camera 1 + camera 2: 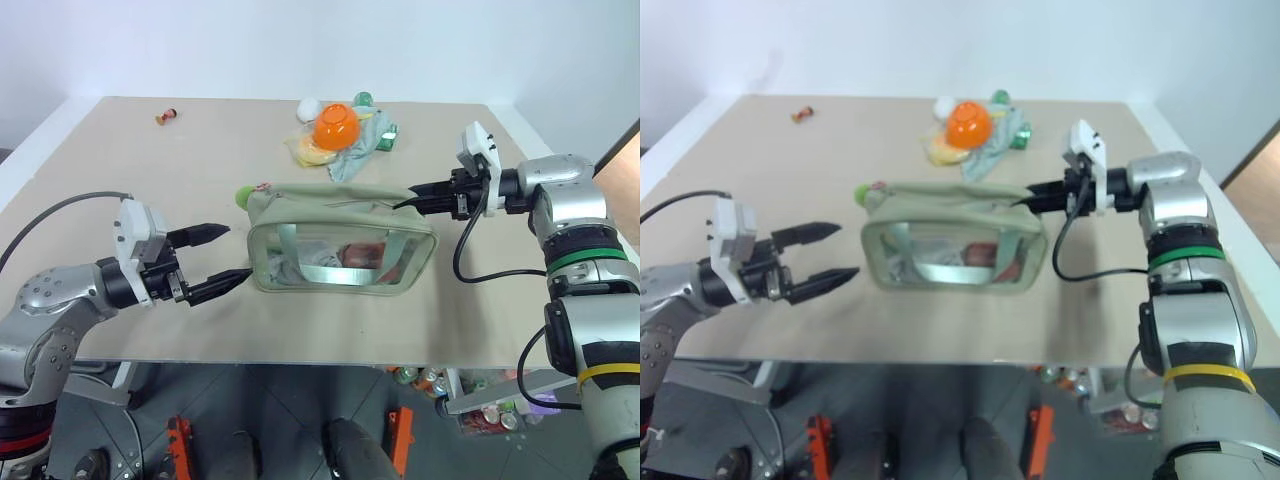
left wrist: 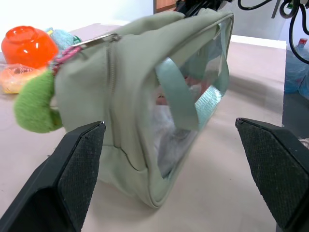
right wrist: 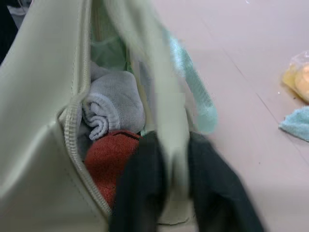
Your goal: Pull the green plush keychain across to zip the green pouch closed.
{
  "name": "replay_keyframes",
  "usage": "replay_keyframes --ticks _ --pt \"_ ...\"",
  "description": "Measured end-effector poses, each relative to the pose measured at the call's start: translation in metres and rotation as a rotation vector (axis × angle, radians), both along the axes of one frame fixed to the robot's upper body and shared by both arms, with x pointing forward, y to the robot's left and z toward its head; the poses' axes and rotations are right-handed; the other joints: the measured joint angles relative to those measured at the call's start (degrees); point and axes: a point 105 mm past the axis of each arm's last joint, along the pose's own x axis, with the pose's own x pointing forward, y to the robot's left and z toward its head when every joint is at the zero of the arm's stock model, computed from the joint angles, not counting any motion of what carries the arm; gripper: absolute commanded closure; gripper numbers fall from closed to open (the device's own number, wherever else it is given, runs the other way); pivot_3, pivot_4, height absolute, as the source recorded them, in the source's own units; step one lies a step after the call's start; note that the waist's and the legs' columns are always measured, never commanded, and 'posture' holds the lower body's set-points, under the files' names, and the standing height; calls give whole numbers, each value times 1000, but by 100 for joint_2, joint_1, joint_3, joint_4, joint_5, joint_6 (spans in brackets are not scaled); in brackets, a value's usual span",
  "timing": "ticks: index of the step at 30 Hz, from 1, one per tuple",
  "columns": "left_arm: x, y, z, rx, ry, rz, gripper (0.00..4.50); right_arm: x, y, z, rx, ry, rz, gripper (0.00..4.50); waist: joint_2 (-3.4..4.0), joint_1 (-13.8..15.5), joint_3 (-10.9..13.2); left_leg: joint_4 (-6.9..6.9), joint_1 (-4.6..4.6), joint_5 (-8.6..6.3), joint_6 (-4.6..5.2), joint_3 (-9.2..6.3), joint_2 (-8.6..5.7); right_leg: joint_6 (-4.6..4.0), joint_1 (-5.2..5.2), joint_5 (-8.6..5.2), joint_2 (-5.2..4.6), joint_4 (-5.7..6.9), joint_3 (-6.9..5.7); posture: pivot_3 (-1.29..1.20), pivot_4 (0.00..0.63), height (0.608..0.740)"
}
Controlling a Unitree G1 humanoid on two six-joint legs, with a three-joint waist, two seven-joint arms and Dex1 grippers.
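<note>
While both arms reach in from opposite sides, I see the green pouch (image 1: pixel 340 248) lying on the table (image 1: pixel 120 170) between them, its clear window toward me and its top zipper gaping. My left pincer (image 1: pixel 228 255) is released, its two black fingers (image 2: pixel 72 179) spread wide just beside the pouch's near end without touching it; seen from that wrist, the pouch's end sits between the two pads with bare table on either side. The green plush keychain (image 1: pixel 243 195) hangs at that same end of the pouch, at the top corner, slightly beyond the left pincer's upper finger and apart from it. My right pincer (image 1: pixel 412 196) sits at the opposite end, its fingers straddling a fold of the pouch's top edge; the view along those fingers shows the pale fabric running down between them, so I read it as grasping the pouch rim, though the blur hides how tightly. Just past those fingers, inside the open pouch, lie a rolled grey cloth (image 3: pixel 113 108) and a red cloth (image 3: pixel 108 154). Beyond the pouch from both pincers stand an orange bowl (image 1: pixel 336 123) on a pale green cloth (image 1: pixel 362 150), and well off toward the far corner a small red item (image 1: pixel 166 117)
</note>
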Motion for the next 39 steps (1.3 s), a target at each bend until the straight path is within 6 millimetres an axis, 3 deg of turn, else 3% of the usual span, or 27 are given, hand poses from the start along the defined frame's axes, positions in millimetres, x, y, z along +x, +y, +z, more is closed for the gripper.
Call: replay_keyframes --ticks 1,3,6,13,17,21,32,39 --pt "0 0 0 2 0 0 0 -1 -1 3 8 -8 -1 2155 1 0 1 0 0 0 0 0 0 0 0 0 0 0 0 0 150 738" --pt "0 -1 -1 4 2 -8 0 -4 -3 14 37 -21 -5 1375 1 2 1 -2 0 0 0 -2 0 -1 0 -1 0 0 -1 0 150 738" --pt "1 -2 3 4 -10 -16 0 -11 -6 23 96 -29 -9 476 1 10 1 -1 -2 0 0 -6 0 2 0 -3 1 1 -3 0 150 738" --pt "7 -5 11 -4 -32 -32 0 -37 -25 39 197 -125 -139 476 2 42 1 2 -5 -1 0 -15 -4 33 4 -21 0 2 -5 0 150 738" --pt "9 -9 12 -3 -32 -61 0 -58 -30 24 244 -123 -265 476 4 36 2 2 -6 0 0 -16 -7 36 2 -21 0 5 -2 0 150 738" --pt "15 -10 18 -32 -45 -54 0 -77 -22 4 286 -109 -339 476 1 24 0 10 2 0 0 -28 -5 35 9 -20 7 15 -7 0 150 738" --pt "24 -14 23 -56 -56 -40 0 -79 -19 -23 319 -82 -466 476 0 17 0 20 3 11 1 -20 -11 41 12 -9 3 16 1 0 150 738" --pt "26 -14 21 -42 -55 -23 0 -82 -17 -27 333 -59 -459 2695 0 14 0 12 3 11 1 -25 -10 41 10 -11 5 16 -1 0 150 738"
